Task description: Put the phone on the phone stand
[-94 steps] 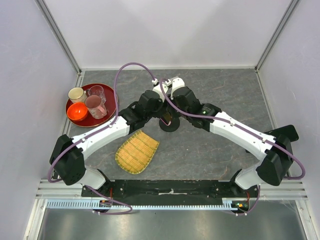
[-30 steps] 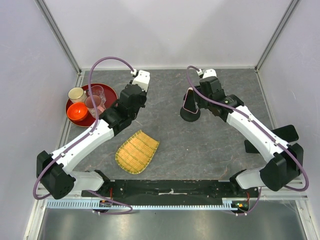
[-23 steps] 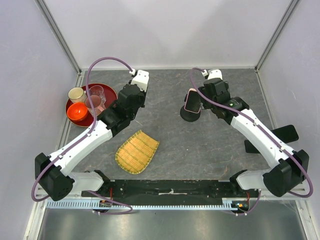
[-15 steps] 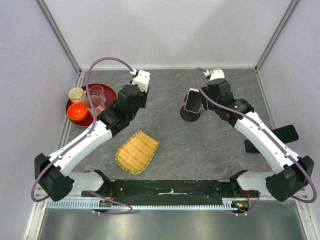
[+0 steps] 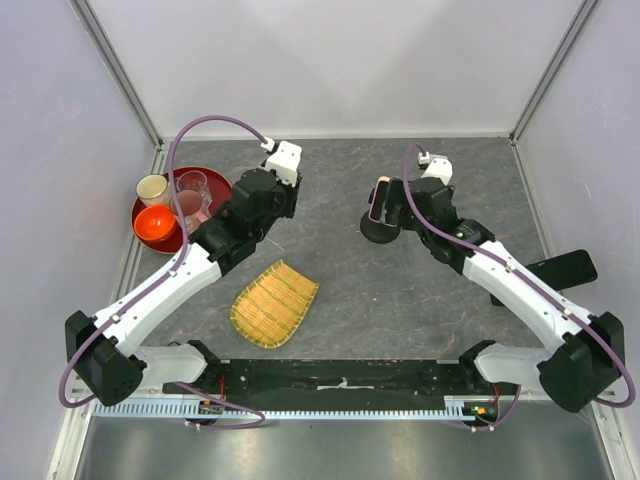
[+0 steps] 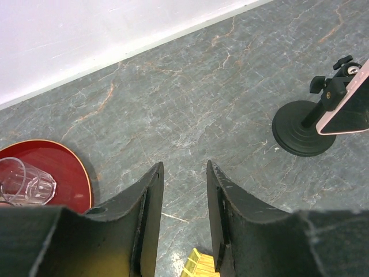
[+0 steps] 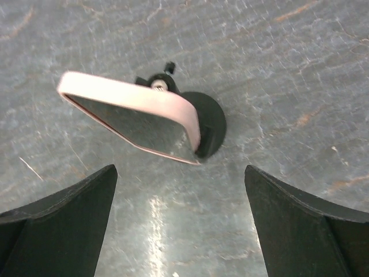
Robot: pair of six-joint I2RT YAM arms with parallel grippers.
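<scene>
The phone [image 7: 134,96], black-screened with a pale pink rim, rests tilted in the clamp of the phone stand [image 7: 211,123], a black disc base with a thin post. In the top view the phone [image 5: 378,203] sits above the stand's base [image 5: 380,231], right of centre. My right gripper [image 7: 180,173] is wide open just short of the phone, touching neither it nor the stand. My left gripper [image 6: 184,167] hangs open over bare table to the left, nothing between its fingers. It sees the phone [image 6: 353,98] and stand [image 6: 303,128] far to its right.
A red tray [image 5: 146,206] with cups and an orange bowl [image 5: 155,223] sits at the far left. A yellow bamboo mat [image 5: 274,302] lies in front of the left arm. A flat black object [image 5: 560,268] lies near the right wall.
My right gripper has opened wide and drawn back to the right, leaving the phone on the stand. The left arm has risen and shifted a little to the left.
</scene>
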